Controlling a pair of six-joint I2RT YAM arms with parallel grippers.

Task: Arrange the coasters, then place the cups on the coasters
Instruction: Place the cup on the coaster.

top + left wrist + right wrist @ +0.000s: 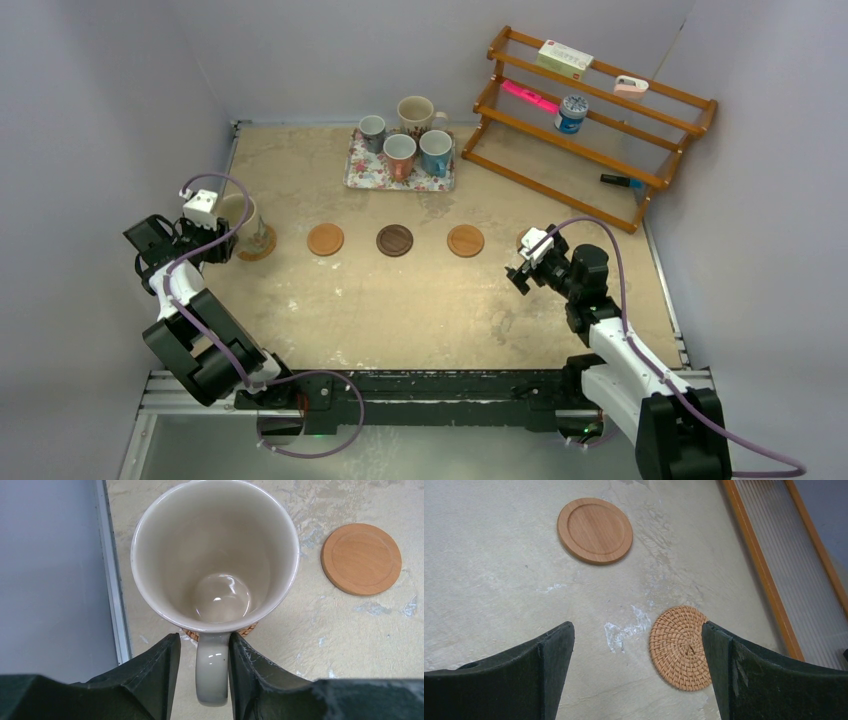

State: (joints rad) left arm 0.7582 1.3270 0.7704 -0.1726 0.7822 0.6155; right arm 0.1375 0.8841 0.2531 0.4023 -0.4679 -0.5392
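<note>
A cream cup (215, 555) stands upright on a woven coaster (258, 243) at the far left. My left gripper (204, 675) straddles its handle (212, 670): the right finger touches it and a gap shows at the left finger, so it is open. Three more coasters lie in a row, orange (325, 239), dark brown (394, 240) and orange (465, 240). Another woven coaster (680, 646) lies under my right gripper (638, 665), which hangs wide open and empty. Several cups, among them cream (415, 114), reddish (399, 153) and light blue (436, 150), sit on the floral tray (372, 172).
A wooden rack (590, 120) stands at the back right, holding a blue-and-white tin (571, 113), a box and a pink item. A metal rail (112, 580) and the grey wall run close along the left of the cream cup.
</note>
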